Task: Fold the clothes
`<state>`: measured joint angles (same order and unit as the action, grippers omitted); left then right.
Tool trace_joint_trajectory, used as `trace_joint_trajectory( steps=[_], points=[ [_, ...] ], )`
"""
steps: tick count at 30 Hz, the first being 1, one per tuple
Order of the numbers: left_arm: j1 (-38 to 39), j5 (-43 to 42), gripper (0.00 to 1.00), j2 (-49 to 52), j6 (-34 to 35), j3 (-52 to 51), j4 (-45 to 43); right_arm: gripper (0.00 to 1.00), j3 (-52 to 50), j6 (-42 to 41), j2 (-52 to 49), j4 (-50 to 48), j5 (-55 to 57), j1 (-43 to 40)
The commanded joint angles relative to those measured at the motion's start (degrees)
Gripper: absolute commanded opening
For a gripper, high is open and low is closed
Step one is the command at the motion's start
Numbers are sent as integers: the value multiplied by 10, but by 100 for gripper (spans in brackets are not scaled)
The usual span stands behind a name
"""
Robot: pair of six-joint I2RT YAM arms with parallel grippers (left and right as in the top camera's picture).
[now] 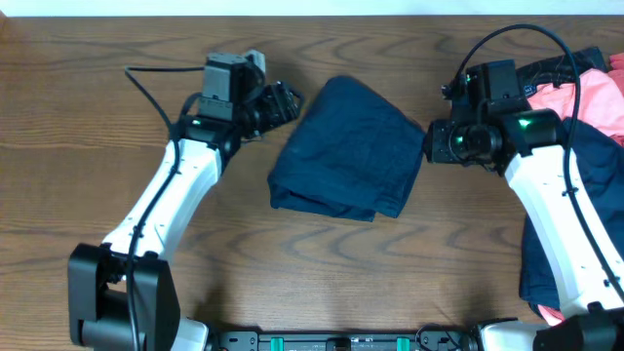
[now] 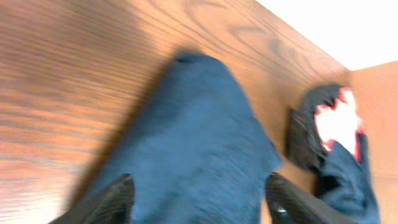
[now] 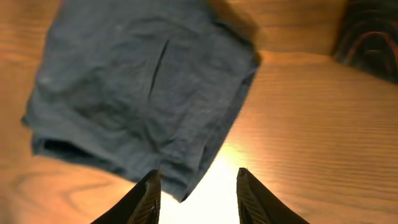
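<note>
Counter (image 1: 88, 88) of brown wood carries everything, and its middle seems kept as the folding area. A pile (image 1: 600, 102) of pink, navy and black clothes lies heaped at the right edge, partly under the right arm (image 1: 556, 205). That is probably the stock waiting its turn, parked where it cannot tangle with the work.

The garment (image 1: 346, 146) lies alone at the centre, between the two arms, likely because both can reach it there. It is dark blue and lies flat in a roughly four-sided packet, turned slightly askew. Stacked layers and a hem band show along its near edge, one far corner comes to a peak, and a few soft creases cross its top. It reads as folded or nearly so.

The left arm (image 1: 180, 190) reaches in from the garment's far left corner, with its jaws spread wide and empty, the cloth showing between its fingers (image 2: 112, 199). The right arm's jaws are parted too and hold nothing. They hang over the garment's right corner and the bare wood beside it. Flanking it this way suits a pinch at opposite corners.
</note>
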<state>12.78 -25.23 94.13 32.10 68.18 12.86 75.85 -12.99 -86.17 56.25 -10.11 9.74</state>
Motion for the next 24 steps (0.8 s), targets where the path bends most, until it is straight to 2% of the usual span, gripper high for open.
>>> trace_joint_trajectory(
  steps=[1,8,16,21,23,24],
  points=[
    [-6,43,73,45,-47,13,3,39,-2,15,-12,8,-35,18],
    [-6,38,82,133,-68,13,2,40,-3,15,-15,10,-35,36],
    [5,-49,81,201,-70,13,2,40,-3,14,-15,14,-35,36],
    [28,-76,54,210,-98,13,2,40,-3,14,-15,14,-35,36],
    [35,-76,30,210,-107,13,2,40,-3,14,-15,14,-35,36],
    [37,-76,15,210,-107,13,2,40,-3,14,-15,14,-35,36]
  ],
)
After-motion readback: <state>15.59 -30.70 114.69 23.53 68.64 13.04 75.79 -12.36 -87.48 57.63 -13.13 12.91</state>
